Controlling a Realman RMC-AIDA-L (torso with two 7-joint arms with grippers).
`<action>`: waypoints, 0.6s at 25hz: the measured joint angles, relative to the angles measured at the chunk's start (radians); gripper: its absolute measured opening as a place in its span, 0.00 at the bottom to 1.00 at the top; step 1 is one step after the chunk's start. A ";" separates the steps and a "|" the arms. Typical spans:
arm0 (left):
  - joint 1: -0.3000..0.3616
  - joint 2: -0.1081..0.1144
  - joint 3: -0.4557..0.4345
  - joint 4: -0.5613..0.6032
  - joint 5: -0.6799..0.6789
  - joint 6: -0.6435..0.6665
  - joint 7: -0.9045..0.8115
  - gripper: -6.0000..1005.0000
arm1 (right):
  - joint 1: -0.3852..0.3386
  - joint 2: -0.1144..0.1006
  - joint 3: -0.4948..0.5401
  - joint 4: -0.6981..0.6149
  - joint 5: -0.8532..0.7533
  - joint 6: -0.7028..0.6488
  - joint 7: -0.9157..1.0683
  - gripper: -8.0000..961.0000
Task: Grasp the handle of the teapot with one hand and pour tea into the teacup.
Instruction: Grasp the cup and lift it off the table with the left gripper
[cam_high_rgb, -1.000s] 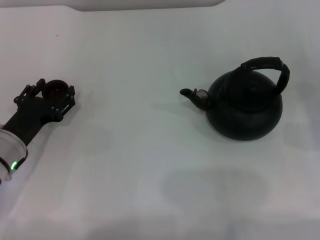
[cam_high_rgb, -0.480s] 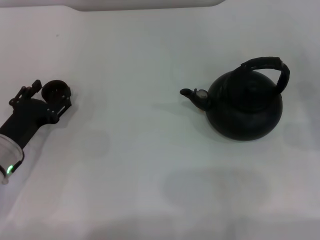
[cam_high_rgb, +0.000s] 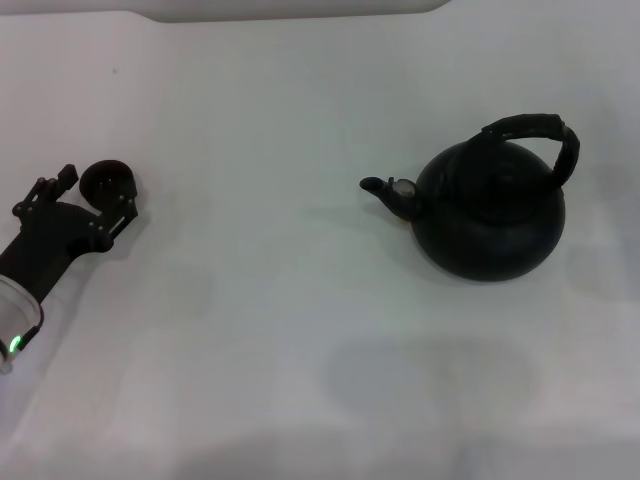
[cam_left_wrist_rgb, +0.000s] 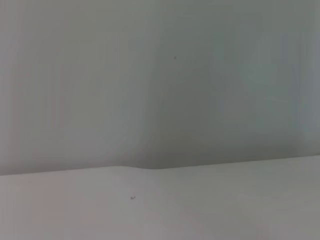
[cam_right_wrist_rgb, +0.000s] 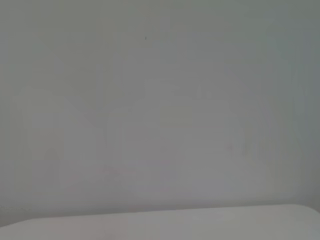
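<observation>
In the head view the matte-black teapot (cam_high_rgb: 490, 215) stands at the right of the white table, its short spout (cam_high_rgb: 385, 189) pointing left. Its ribbed black handle (cam_high_rgb: 545, 135) arches over the top, with nothing gripping it. The small dark teacup (cam_high_rgb: 107, 180) stands far to the left. My left gripper (cam_high_rgb: 97, 192) is open just in front of the teacup, one finger on either side of its near rim. The right gripper is out of view. Both wrist views show only pale blank surfaces.
The white table (cam_high_rgb: 300, 330) stretches between the teacup and the teapot, a wide gap apart. Its far edge (cam_high_rgb: 300, 12) runs along the top of the head view. A small dark speck (cam_high_rgb: 114, 70) marks the table behind the teacup.
My left arm has drawn back toward the near left, so the teacup now sits at the fingertips instead of deep between the fingers. The teapot has not moved.
</observation>
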 joint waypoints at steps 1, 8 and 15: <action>0.000 0.000 0.000 0.000 0.000 0.000 0.000 0.78 | 0.000 0.000 0.000 0.000 0.000 0.001 0.000 0.90; 0.000 0.000 -0.002 0.000 0.000 0.009 0.000 0.78 | 0.000 0.001 0.000 0.000 0.000 0.003 0.000 0.90; -0.006 0.000 -0.003 0.007 -0.001 0.013 0.000 0.78 | 0.001 0.002 0.000 0.000 0.000 0.004 0.000 0.90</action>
